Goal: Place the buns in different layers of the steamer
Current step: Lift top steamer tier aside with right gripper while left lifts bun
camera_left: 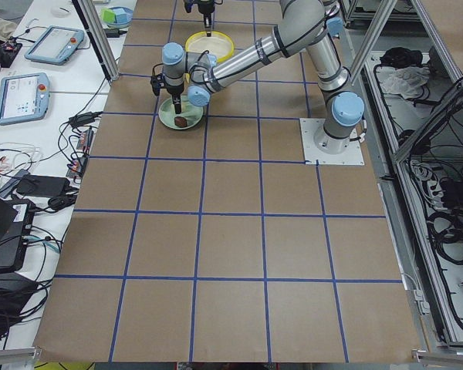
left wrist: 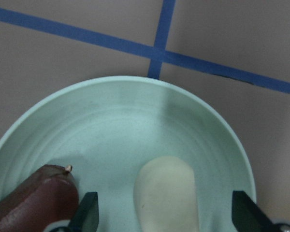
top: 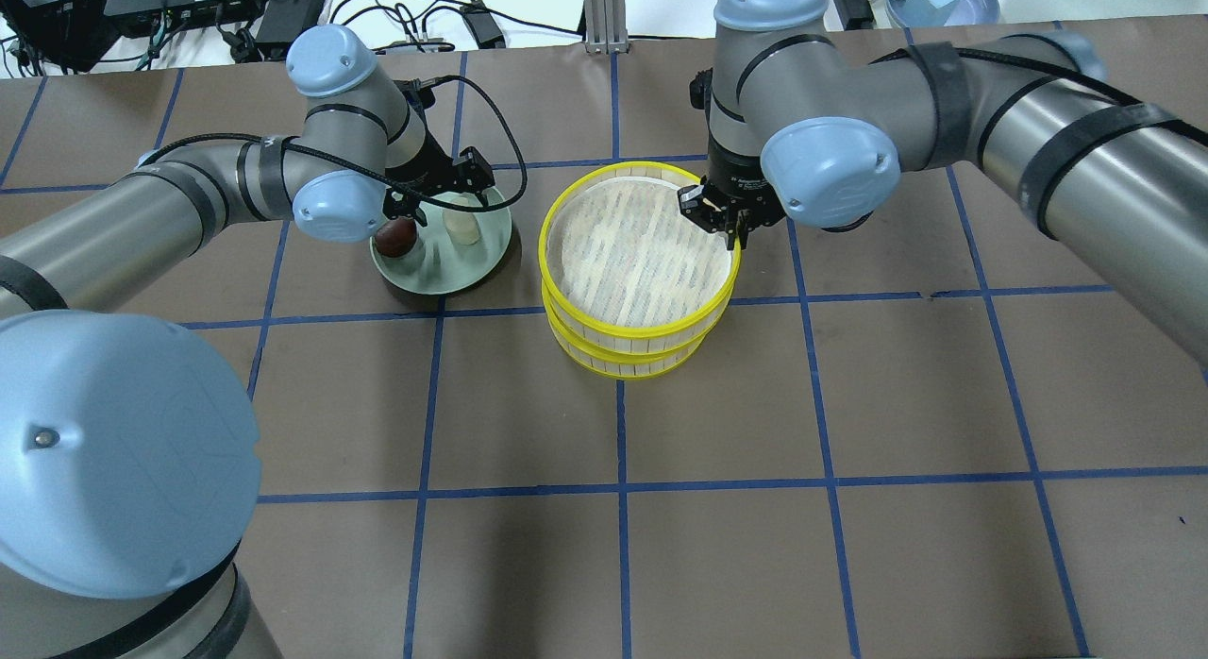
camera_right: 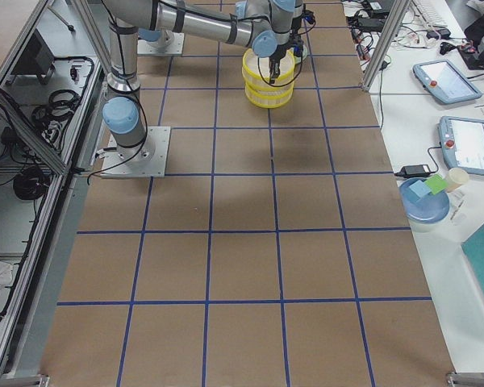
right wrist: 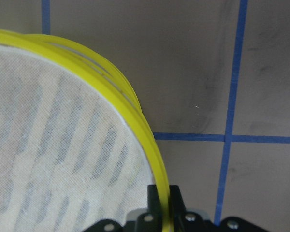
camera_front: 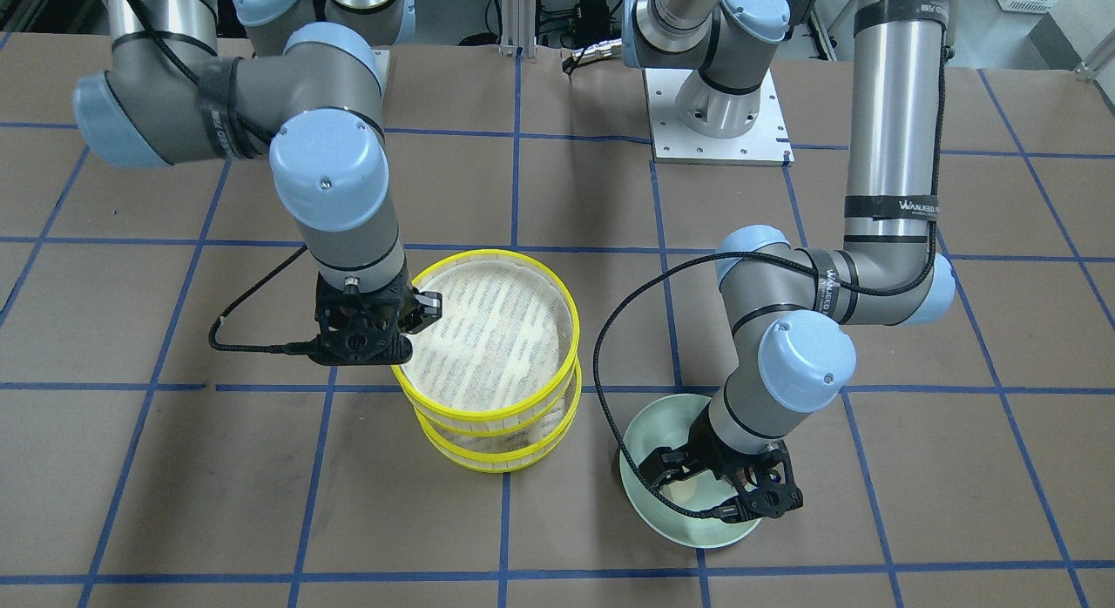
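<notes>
The steamer (top: 566, 305) stands mid-table, its two yellow-rimmed layers coming apart, the top one (camera_front: 488, 412) held up above the lower one (camera_front: 496, 456). Its whitish liner (right wrist: 53, 145) holds nothing. My right gripper (top: 722, 220) is shut on the top layer's yellow rim (right wrist: 135, 125). The pale green plate (top: 444, 277) holds the cream bun (left wrist: 166, 191) and the dark reddish-brown bun (left wrist: 34, 200). My left gripper (left wrist: 166, 215) is open, low over the plate, with its fingers either side of the cream bun. The brown bun lies just outside one finger.
The table is covered in brown paper with a blue tape grid. The arm's white base plate (camera_front: 719, 120) is at the robot side. Tablets and cables lie on a bench along the table side opposite the robot.
</notes>
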### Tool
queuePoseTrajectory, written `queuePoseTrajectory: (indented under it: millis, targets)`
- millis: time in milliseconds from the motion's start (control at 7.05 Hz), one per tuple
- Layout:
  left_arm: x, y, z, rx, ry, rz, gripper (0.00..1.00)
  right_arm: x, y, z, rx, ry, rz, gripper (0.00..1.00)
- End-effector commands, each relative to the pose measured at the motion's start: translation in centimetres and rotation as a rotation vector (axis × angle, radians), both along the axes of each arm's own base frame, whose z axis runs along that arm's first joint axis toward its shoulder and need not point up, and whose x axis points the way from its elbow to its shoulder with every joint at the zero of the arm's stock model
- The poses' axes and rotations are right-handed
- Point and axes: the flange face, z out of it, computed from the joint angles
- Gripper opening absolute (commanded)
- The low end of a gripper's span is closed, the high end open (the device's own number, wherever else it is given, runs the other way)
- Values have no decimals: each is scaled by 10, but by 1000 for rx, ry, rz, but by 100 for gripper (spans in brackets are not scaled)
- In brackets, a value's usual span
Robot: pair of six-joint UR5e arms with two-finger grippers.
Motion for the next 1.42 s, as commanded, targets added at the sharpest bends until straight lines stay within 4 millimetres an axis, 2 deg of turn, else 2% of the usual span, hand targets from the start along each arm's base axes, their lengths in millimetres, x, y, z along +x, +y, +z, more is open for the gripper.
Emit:
queuePoseTrajectory:
  millis: [0, 142, 284, 426, 568, 709, 851, 993, 1135, 1277]
  targets:
    - [-2, -1, -8, 12, 2, -1, 74, -61, 34, 83, 32, 5, -76, 0]
    - [-2, 0, -10, 16, 2, -1, 22, -102, 59, 122, 40, -6, -112, 0]
    - [-2, 0, -10, 19, 0, -5, 0, -121, 81, 156, -5, -16, -96, 0]
    - [-2, -1, -7, 12, -1, -10, 0, -123, 92, 175, -35, -1, -89, 0]
    - [-1, -1, 9, -17, -5, -26, 0, -125, 102, 191, -45, -2, -95, 0]
    - [-1, 0, 25, -42, -9, -39, 0, -125, 102, 193, -50, -10, -97, 0]
    - [-3, 2, 50, -73, -15, -46, 0, -125, 102, 192, -48, -5, -102, 0]
    - [-12, 9, 73, -97, -13, -59, 0, -125, 102, 194, -56, -4, -102, 0]
    - [-41, 21, 92, -111, -7, -86, 0, -125, 101, 193, -53, -5, -100, 0]
    - [-79, 35, 104, -130, -9, -143, 0, -125, 102, 193, -54, -5, -105, 0]
